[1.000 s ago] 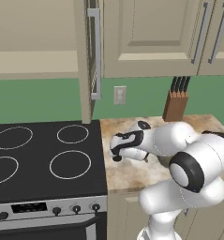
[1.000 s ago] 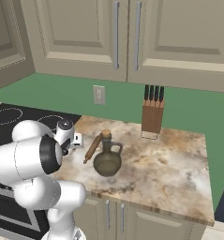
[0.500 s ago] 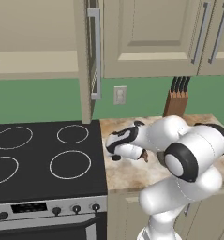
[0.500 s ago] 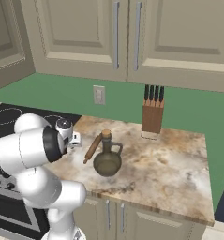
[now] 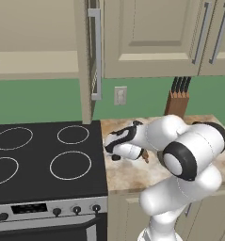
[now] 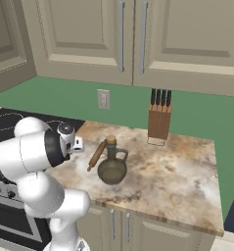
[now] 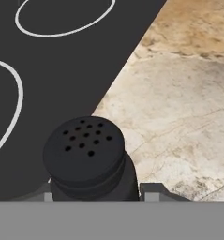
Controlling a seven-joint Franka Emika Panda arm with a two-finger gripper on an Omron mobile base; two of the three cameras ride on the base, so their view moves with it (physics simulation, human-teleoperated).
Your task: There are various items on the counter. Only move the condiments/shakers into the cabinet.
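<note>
From left to right, the stovetop [image 7: 48, 70] gives way to the bench [image 7: 188, 103], where the upright black shaker [image 7: 87, 157] stands at the seam, bracketed by the half-closed fingers [image 7: 151, 191] on either side.

In the hand view the small black shaker [image 7: 85, 157] is cut off at its base by the bottom edge, so whether the tool [image 7: 101, 192] touches its sides cannot be told. In the left base view the arm covers the shaker and most of the wooden rolling pin [image 5: 144, 156]. The knife block [image 5: 178, 100] hides its foot behind the arm.
</note>
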